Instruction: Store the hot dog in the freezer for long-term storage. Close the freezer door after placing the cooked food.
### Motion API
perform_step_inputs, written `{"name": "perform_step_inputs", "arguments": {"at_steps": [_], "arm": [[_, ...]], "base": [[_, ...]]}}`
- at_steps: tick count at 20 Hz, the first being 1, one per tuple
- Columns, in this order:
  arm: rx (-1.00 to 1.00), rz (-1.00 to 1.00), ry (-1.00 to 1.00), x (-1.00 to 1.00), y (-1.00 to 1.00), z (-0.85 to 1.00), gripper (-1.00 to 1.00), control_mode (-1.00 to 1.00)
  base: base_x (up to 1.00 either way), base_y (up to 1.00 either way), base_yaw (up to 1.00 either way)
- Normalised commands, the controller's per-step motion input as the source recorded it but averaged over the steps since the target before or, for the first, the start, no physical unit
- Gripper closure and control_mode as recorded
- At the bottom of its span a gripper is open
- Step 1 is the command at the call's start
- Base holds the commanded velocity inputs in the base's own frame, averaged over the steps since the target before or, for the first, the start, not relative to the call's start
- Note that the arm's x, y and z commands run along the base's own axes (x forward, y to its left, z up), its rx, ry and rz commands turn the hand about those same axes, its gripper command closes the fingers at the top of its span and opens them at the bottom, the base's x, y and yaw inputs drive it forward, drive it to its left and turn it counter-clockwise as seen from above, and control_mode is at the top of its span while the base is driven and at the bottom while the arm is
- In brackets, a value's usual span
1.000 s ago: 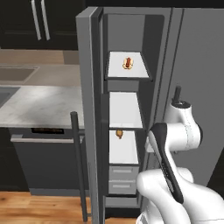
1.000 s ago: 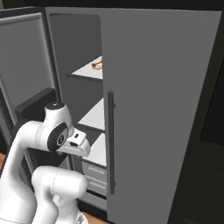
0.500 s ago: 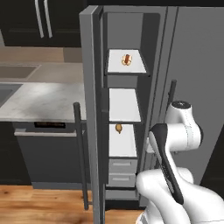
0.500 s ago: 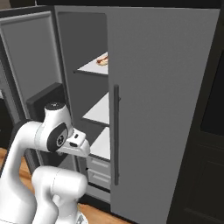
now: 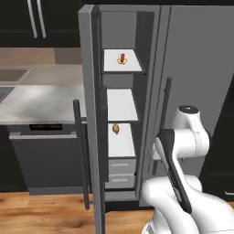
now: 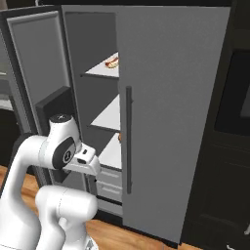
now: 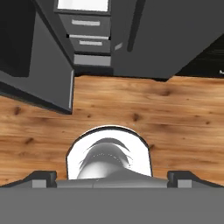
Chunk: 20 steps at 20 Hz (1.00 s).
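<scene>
sliding leftward in the left base view, the freezer [image 5: 119,114], camera-shifted.

hot dog [image 5: 122,59] on top freezer [image 5: 119,105] shelf, freezer door [image 5: 90,123] open at left, drawers [image 5: 121,171] below

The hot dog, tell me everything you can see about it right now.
The hot dog is a small tan bun with a red sausage along its middle. It lies flat on the top white shelf of the open freezer, near the middle of the shelf and far smaller than it. In the right base view it peeks out beside the closed fridge door. Nothing but the shelf touches it.
</scene>
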Motion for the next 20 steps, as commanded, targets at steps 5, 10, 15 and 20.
{"name": "perform_step_inputs", "arguments": {"at_steps": [5,10,15,20], "arm": [[0.0,0.0,0.0,0.0,0.0,0.0,-1.0,1.0],[0.0,0.0,0.0,0.0,0.0,0.0,-1.0,1.0],[0.0,0.0,0.0,0.0,0.0,0.0,-1.0,1.0],[0.0,0.0,0.0,0.0,0.0,0.0,-1.0,1.0]], "base": [[-0.35,0.14,-0.23],[-0.26,0.28,-0.28],[-0.22,0.32,-0.25],[-0.13,0.42,-0.12]]}}
